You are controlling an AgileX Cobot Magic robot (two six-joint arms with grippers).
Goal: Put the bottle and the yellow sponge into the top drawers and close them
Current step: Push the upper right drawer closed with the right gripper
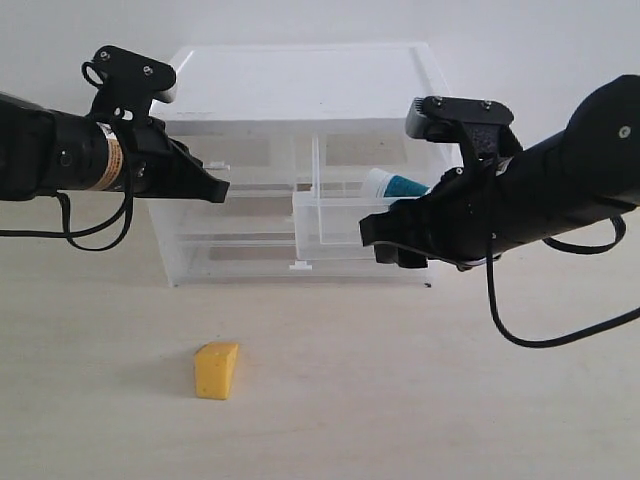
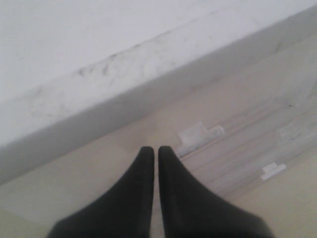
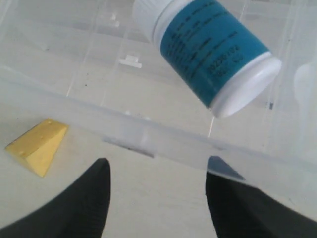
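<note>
Holds left hand (image 2: 153, 149) pinched shut at the left drawer (image 1: 260, 155), spreads right hand (image 3: 157, 161) open before the pulled-out right drawer (image 1: 330, 215) with bottle (image 3: 213, 44) lying inside, leaves sponge (image 1: 216, 370) on desk (image 1: 420, 400) in front of the drawers.

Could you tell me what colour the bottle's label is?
Teal-blue with dark print, on the white bottle; the right wrist view shows it best.

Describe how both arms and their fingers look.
Both arms are matte black. The left arm wears a tan label band; the right arm looks bulkier. Loose black cables hang beneath each. The left fingers are black and taper to points.
</note>
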